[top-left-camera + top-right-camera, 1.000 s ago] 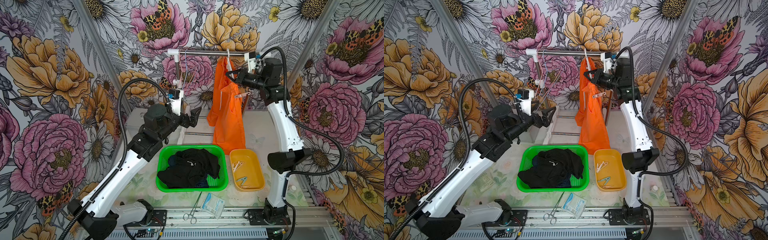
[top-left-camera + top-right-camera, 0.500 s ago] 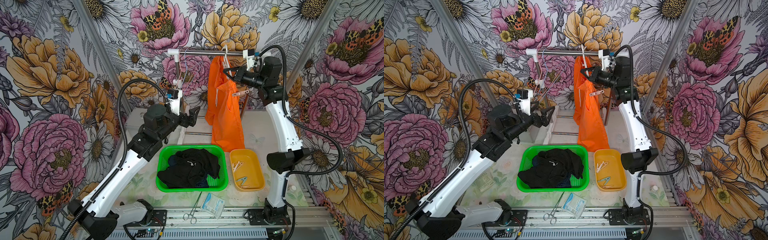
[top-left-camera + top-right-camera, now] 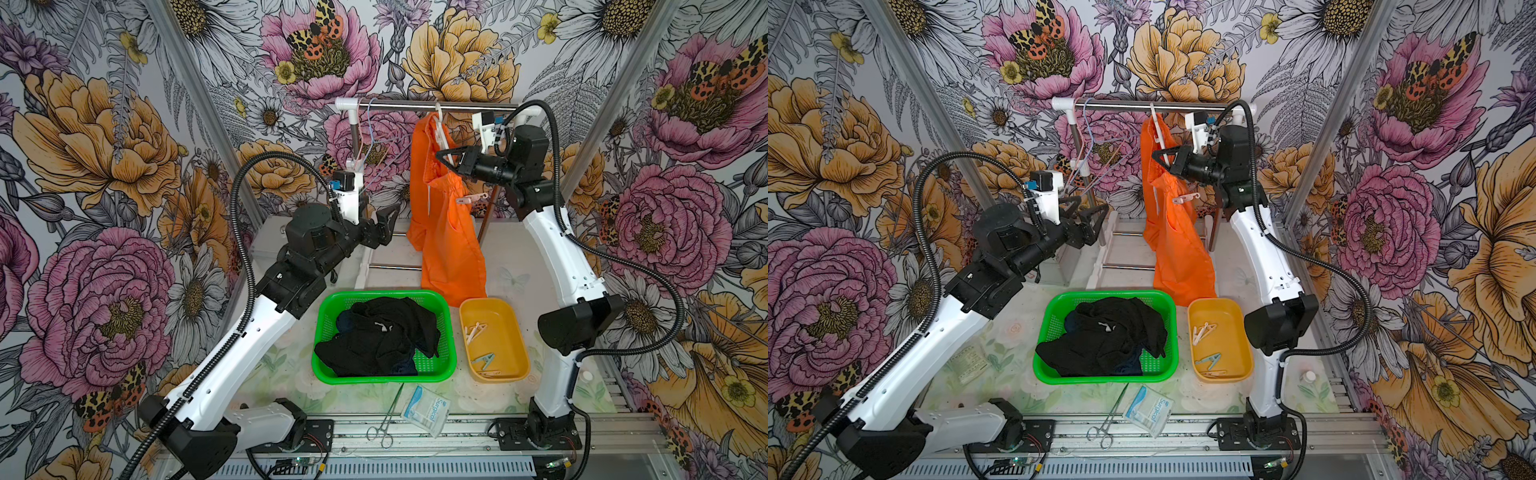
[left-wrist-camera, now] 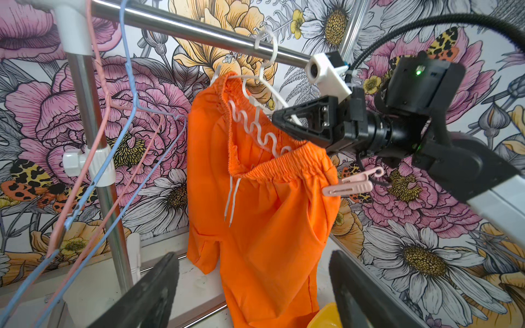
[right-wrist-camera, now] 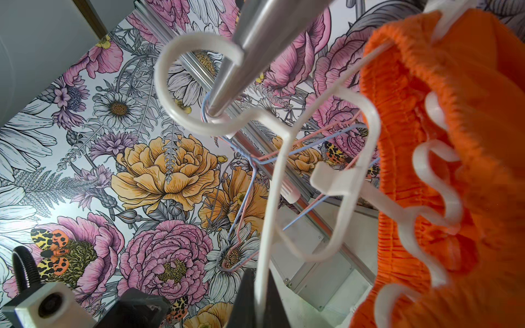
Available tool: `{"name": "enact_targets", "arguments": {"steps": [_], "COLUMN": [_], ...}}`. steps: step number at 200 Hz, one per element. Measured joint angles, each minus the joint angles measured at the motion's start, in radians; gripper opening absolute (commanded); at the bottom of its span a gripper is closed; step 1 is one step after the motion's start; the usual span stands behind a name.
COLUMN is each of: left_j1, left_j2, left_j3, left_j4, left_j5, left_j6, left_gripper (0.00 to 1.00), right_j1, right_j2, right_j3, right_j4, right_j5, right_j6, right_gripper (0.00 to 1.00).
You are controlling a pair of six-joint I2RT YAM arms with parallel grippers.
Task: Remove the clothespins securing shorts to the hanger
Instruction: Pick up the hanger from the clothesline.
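While the right gripper (image 4: pixel 279 119) is clamped shut on the sloping arm of the white plastic hanger (image 5: pixel 272 198), steadying it where it hooks over the steel rail (image 4: pixel 199 29), the left gripper (image 3: pixel 1088 210) hangs empty with its jaws wide apart, facing the bright orange shorts (image 4: pixel 255 213). One pale pink plastic clothespin (image 4: pixel 352 183) bites the end of the waistband just below the right gripper, ahead of and above the left gripper and well apart from it. Its long axis lies near level, with the handles pointing away from the cloth toward the right arm (image 4: pixel 460 167). Though the right gripper is nearer, it is occupied, so the pinch probably falls to the left, closing across those handles
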Motion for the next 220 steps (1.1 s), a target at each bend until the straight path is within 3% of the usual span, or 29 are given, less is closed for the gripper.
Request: {"name": "enact_targets", "arguments": {"steps": [74, 102, 146, 220], "left_j1": [-0.035, -0.049, -0.068, -0.073], "left_j2": [0.209, 0.279, 0.307, 0.310], "left_j3": [0.143, 0.181, 0.183, 0.180], "left_j4": [0.128, 0.163, 0.185, 0.192], "left_j5": [0.002, 0.020, 0.041, 0.038], "left_j6": [-0.127, -0.178, -0.215, -0.225], "left_gripper": [0.81, 0.75, 0.72, 0.61], "right_j1": [0.029, 0.056, 0.129, 0.208], "right_j2": [-0.146, -0.216, -0.319, -0.419], "right_j3": [-0.188, -0.309, -0.515, -0.676], "right_j4": [0.030, 0.042, 0.071, 0.149], "right_j5": [0.039, 0.079, 0.148, 0.244], "right_j6": [-0.105, -0.161, -0.241, -0.284], "right_gripper": [0.00, 0.00, 0.00, 0.00]}}
